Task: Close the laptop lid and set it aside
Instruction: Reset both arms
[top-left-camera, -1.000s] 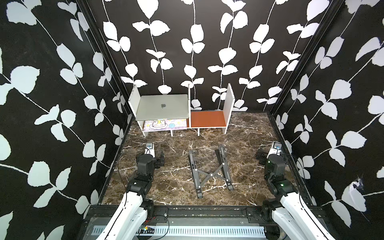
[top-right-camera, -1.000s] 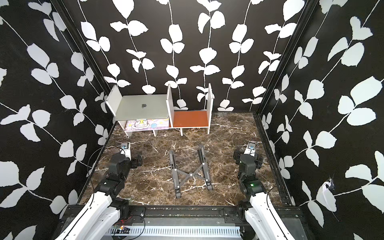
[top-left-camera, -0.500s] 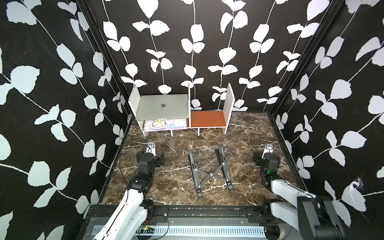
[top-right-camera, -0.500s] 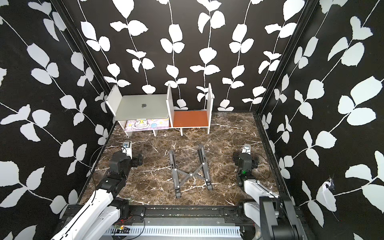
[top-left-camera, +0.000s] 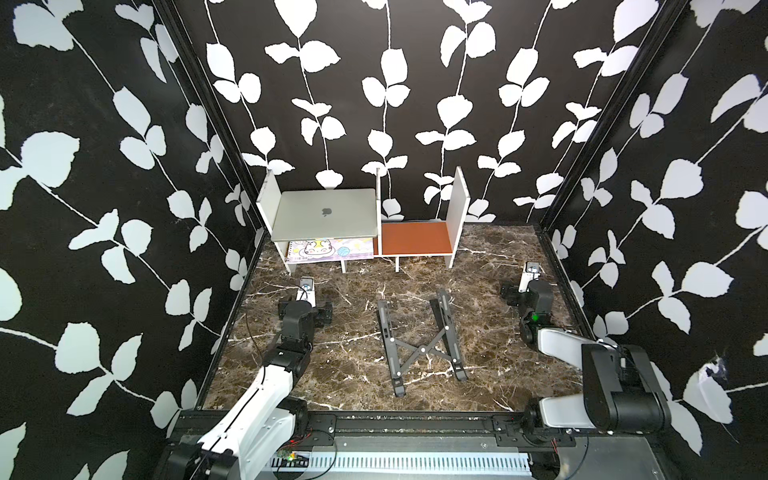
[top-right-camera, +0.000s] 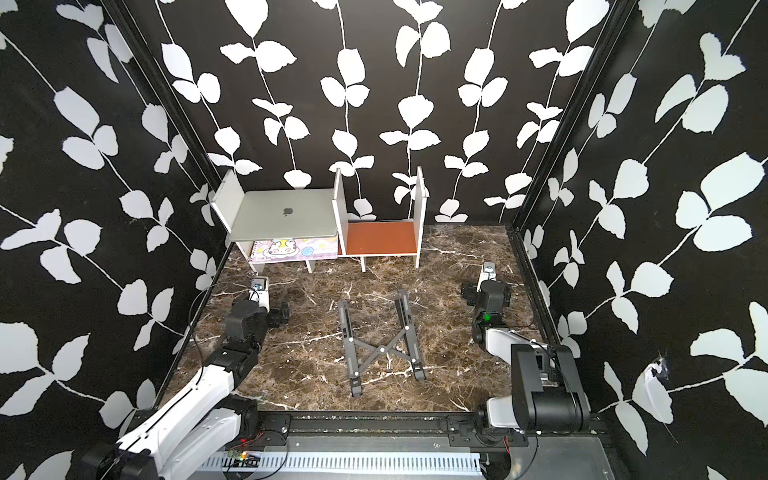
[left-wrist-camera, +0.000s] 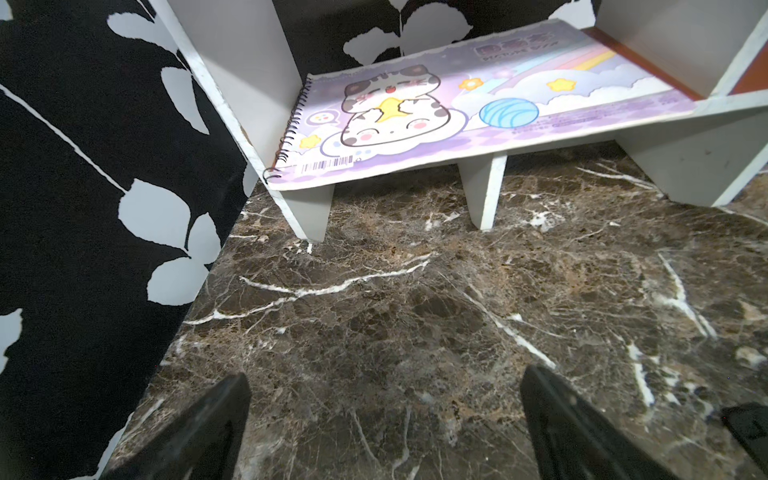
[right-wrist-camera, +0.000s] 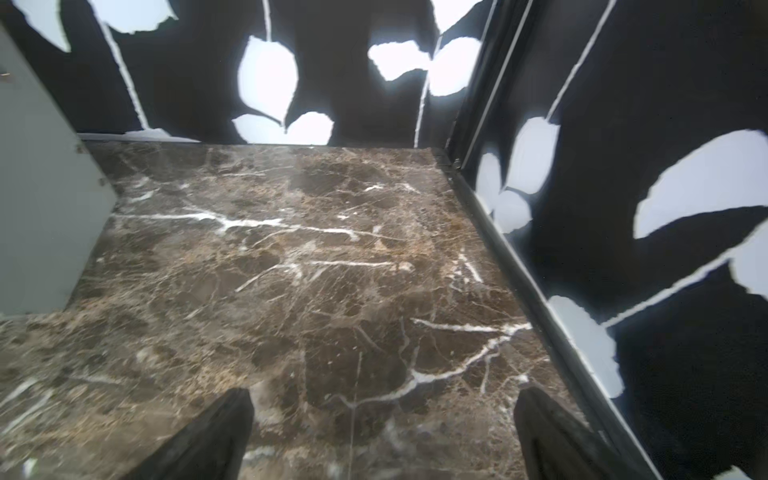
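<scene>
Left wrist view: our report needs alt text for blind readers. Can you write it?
A pastel cartoon-cat spiral notebook lies on a low white shelf beside a black leaf-patterned wall. Nearer the camera, the left gripper hangs open and empty over brown marble tabletop.

We see a silver laptop lid (top-left-camera: 299, 222) with a dark apple logo (top-left-camera: 327, 211), a pastel-purple cartoon-cat notebook (left-wrist-camera: 436, 112), a brown white-veined marble tabletop (top-left-camera: 340, 353), and black walls (top-left-camera: 83, 257) with white leaves.

Cartoon-cat spiral notebook (left-wrist-camera: 436, 108) on white shelf (left-wrist-camera: 685, 141), marble tabletop (left-wrist-camera: 415, 311), black fingers (left-wrist-camera: 199, 432) spread apart
</scene>
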